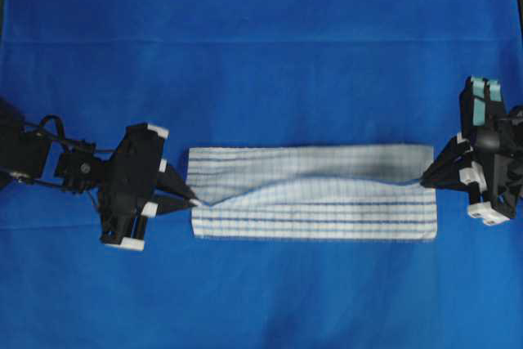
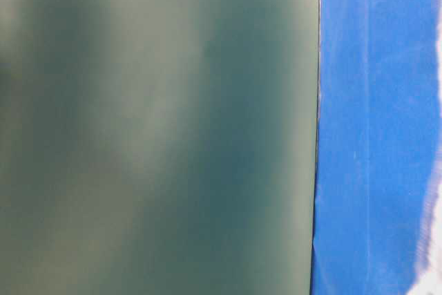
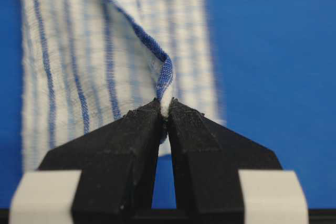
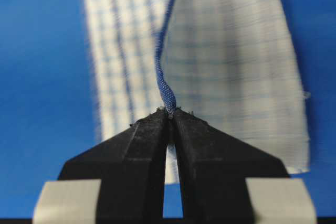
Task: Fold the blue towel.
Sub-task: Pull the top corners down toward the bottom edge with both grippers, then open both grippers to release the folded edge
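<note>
- The left claw is pressed together on the blue towel, its two black fingers meeting on a small bunched tip of the hemmed edge; the left wrist view shows the dark-blue hem curling straight up out of the pinch.
- The right claw is likewise nipped tight on the opposite short end, with the blue hem rising like a thin cord from between its fingers in the right wrist view.
- Out from each claw the cloth runs away toward the other one, so the towel lies stretched lengthwise between the two, with a raised edge along the line joining the pinches.
- On the far side of that edge the cloth slopes down, while the near part lies flat on the blue table covering that dresses the tabletop; the far half looks greyer and shaded, the near half shows its stripes plainly.
- Judging by the long, narrow outline, the towel seems already doubled or caught mid-fold along its length, though I cannot tell how many layers lie there.
- What looks left is to carry the held edge across to the long side, lay it flat and release, then likely a fold end to end.
- The table-level view shows only a blurred grey-green surface, a strip of blue covering and a bit of the towel's white edge at the right.
</note>
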